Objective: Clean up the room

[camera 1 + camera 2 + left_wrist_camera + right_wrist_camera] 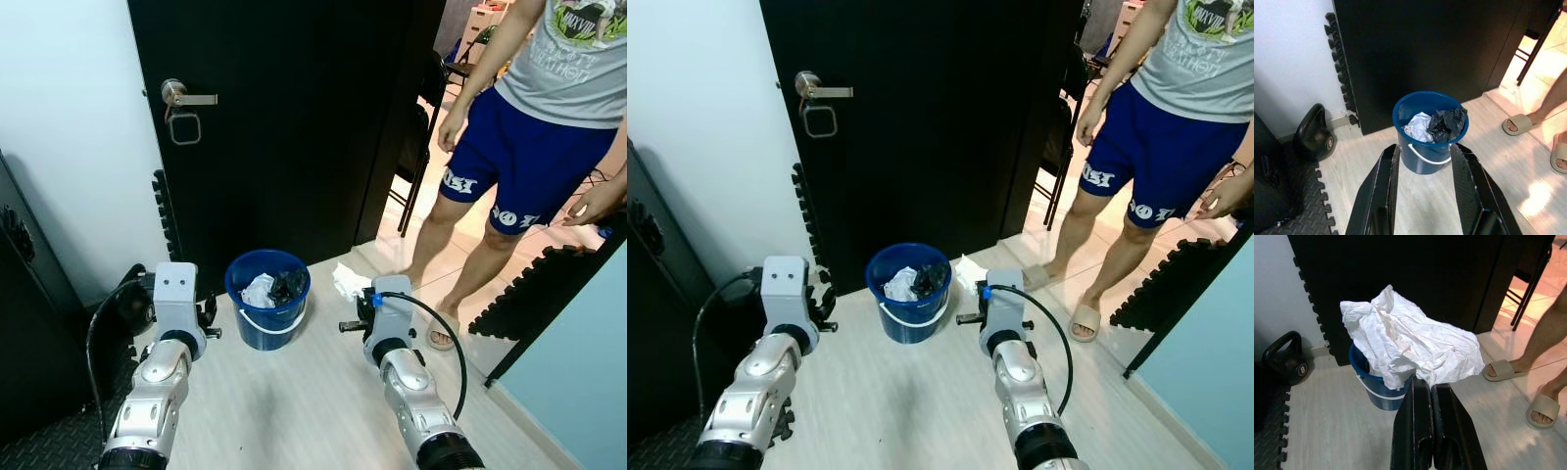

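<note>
Crumpled white tissue (1410, 345) pinched in closed right tool (1431, 396); left tool (1422, 164) open, empty.

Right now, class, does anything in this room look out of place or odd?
Not really. The bucket stands upright on the floor by the door, holding white paper and something black. The right tool pinches a crumpled tissue beside the bucket, not yet binned. The left tool is open, empty.

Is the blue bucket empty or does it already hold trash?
Partly filled: the blue bucket stands upright holding white paper and a crumpled black bag near its rim.
</note>
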Tool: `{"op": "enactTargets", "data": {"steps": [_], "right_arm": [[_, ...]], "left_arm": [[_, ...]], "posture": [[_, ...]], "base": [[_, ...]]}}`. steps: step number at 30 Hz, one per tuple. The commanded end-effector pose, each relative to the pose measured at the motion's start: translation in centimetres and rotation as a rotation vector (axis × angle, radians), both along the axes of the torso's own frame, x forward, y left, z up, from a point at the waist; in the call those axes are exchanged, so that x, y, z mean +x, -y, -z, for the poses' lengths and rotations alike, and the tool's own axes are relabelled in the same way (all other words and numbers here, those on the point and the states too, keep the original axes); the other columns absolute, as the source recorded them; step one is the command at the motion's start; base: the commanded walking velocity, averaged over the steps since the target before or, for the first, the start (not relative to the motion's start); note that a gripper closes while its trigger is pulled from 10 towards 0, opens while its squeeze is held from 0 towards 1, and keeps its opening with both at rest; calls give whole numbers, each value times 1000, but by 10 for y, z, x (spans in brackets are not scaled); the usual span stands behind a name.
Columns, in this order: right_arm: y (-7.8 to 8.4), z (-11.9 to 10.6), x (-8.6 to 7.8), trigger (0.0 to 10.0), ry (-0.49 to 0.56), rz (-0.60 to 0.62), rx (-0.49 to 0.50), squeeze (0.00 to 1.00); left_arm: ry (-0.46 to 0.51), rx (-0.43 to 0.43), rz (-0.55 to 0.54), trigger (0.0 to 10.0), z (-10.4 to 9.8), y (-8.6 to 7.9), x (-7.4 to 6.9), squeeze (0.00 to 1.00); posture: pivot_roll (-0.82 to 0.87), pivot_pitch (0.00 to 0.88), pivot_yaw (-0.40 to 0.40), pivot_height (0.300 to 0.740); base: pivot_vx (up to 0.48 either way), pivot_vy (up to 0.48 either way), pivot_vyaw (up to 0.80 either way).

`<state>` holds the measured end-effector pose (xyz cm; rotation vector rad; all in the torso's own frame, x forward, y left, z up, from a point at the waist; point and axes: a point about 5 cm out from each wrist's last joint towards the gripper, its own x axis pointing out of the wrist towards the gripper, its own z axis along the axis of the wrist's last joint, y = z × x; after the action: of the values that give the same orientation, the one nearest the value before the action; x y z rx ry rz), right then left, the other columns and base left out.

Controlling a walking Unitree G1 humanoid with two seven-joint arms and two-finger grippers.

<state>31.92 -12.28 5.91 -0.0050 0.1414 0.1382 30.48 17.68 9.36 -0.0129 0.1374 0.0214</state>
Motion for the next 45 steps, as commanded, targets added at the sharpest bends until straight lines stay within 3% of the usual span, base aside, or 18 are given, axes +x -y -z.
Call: {"op": "enactTargets", "data": {"steps": [1,8,45], "right_arm": [[-1,2,-1,10000,-4,-14,-2,0],[-7,2,1,10000,-15,-53,-20,0],[-6,2,2,10000,-24,-42,-10,0]], "left_arm": [[3,-11,-3,10000,2,1,-3,0],[13,6,11,10000,-2,4,-7,0],[-3,-2,5,10000,-4,2,-4,0]], "posture": [[109,0,-88,726],[111,0,-100,726],[113,0,-89,726]], "base": [[240,0,0],[267,0,229],[306,0,0]]}}
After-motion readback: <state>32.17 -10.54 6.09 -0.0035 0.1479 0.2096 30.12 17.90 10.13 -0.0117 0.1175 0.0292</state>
